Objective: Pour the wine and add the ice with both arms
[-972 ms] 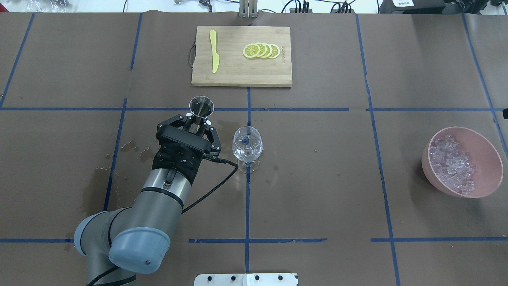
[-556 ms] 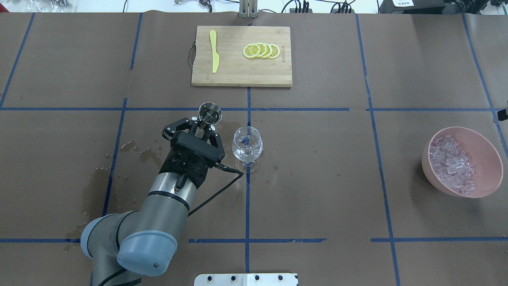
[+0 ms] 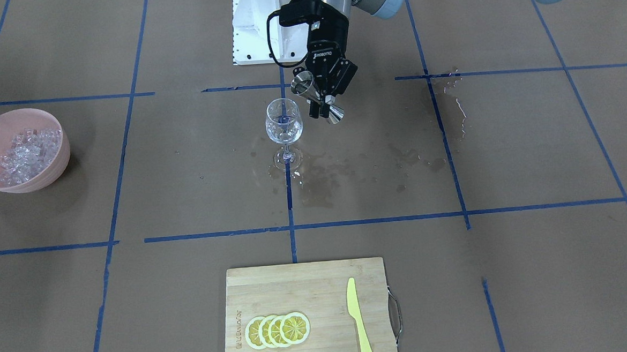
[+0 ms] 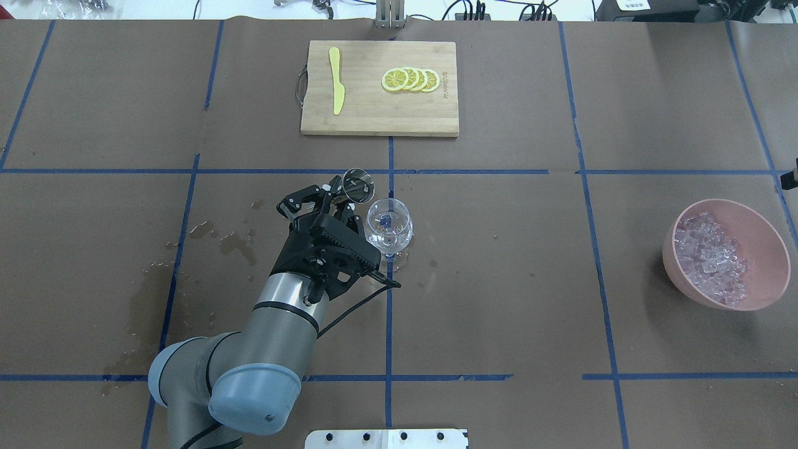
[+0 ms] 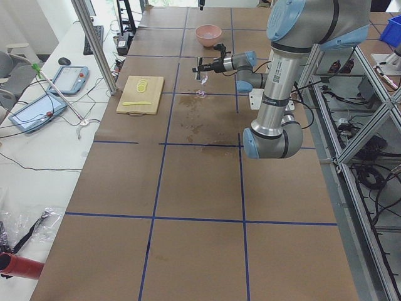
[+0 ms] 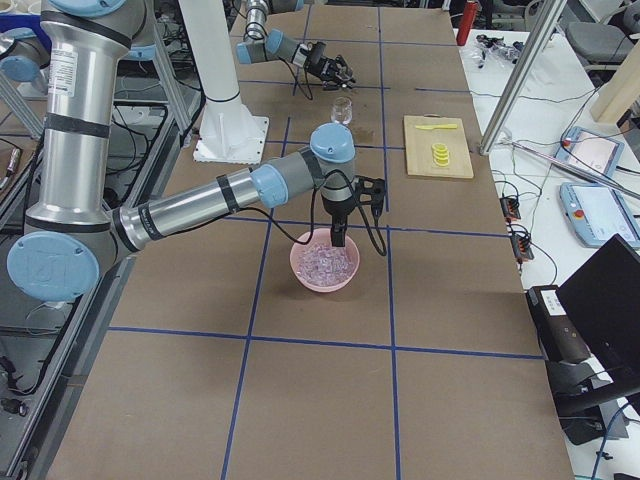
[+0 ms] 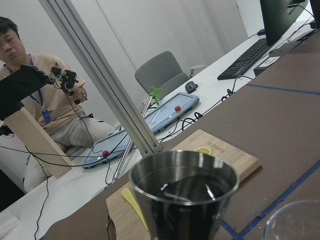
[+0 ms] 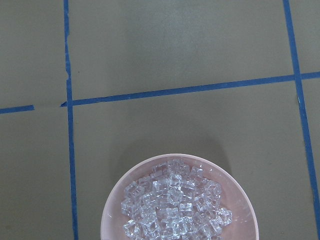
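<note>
My left gripper (image 4: 333, 196) is shut on a steel jigger (image 4: 358, 185) and holds it tilted toward the clear stemmed glass (image 4: 388, 226), just left of the glass rim. In the front view the jigger (image 3: 303, 84) hangs beside the glass (image 3: 284, 125). The left wrist view shows dark liquid in the jigger (image 7: 185, 200). The ice (image 4: 707, 259) lies heaped in a pink bowl (image 4: 767, 237) at the right. My right gripper (image 6: 337, 240) hangs over the ice (image 8: 175, 205); it is open.
A wooden cutting board (image 4: 379, 121) at the far middle holds lemon slices (image 4: 411, 80) and a yellow knife (image 4: 336, 81). Wet spill patches (image 4: 234, 240) darken the paper left of the glass. The white base block (image 3: 255, 34) stands at the near edge.
My left gripper has moved right toward the glass and turned, so the jigger has gone from upright to tilted with its mouth near the glass rim.
</note>
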{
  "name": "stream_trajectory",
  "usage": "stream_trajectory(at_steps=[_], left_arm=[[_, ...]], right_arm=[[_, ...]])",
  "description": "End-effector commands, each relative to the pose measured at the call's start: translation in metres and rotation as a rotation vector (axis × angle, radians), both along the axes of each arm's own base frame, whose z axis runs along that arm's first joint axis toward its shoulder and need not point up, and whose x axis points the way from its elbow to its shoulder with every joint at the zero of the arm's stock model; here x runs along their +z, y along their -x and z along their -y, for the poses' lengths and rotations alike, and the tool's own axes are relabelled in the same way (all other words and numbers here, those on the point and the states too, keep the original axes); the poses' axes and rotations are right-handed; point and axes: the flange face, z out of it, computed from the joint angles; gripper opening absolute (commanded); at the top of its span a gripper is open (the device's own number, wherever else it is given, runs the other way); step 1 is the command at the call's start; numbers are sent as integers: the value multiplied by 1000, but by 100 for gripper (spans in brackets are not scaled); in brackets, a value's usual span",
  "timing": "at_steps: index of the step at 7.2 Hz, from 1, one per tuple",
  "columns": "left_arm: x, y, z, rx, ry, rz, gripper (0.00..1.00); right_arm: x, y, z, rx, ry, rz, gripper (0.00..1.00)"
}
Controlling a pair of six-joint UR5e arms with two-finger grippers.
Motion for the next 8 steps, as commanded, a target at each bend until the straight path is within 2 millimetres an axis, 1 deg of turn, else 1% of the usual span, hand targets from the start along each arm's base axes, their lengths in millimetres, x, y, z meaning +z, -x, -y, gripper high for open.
stream_trajectory(at_steps=[1,4,6,8], left_arm=[[0,-1,0,12,-44,108,0],[-5,4,2,-5,-134,319,0],[-5,3,2,4,-172,424,0],[-9,7,3,-12,-203,522,0]], right_arm=[[-1,0,0,0,-2,1,100],[-1,0,0,0,-2,1,100],[-1,0,0,0,-2,1,100],[-1,0,0,3,2,2,100]])
